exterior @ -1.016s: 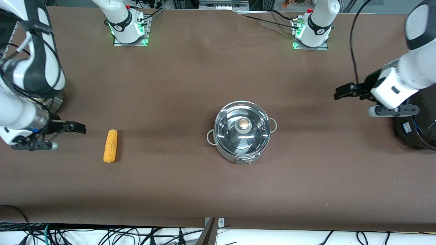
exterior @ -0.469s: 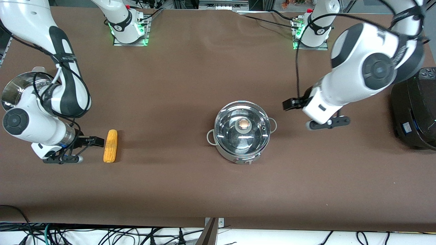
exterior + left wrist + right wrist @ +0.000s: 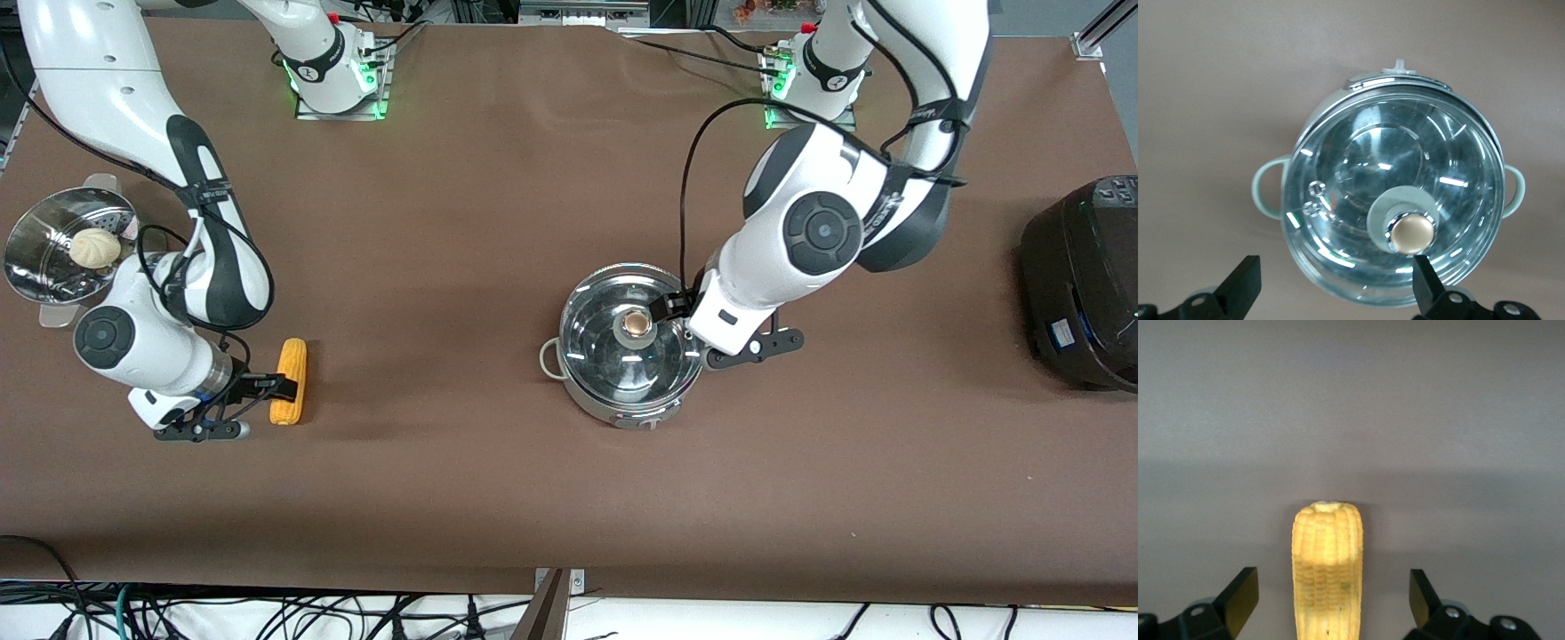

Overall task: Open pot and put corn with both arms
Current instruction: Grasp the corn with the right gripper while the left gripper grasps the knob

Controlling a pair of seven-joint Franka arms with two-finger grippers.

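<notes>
Steel pot [image 3: 633, 345] sits mid-worktop [image 3: 498, 222], glass lid on w/ copper knob [image 3: 1411, 234]; no readable writing anywhere. Left gripper [image 3: 669, 307] hangs over the lid, jaws wide apart, one finger [image 3: 1426, 283] just beside the knob, nothing held. Corn [image 3: 290, 380] lies flat toward the right arm's end of the worktop. Right gripper [image 3: 267, 388] is still coming down above the cob, jaws wide apart and not yet around it, not clamped. Steamer [image 3: 62, 249] w/ white bun [image 3: 94, 246] and black cooker [image 3: 1080, 284] stand at the worktop's two ends.
</notes>
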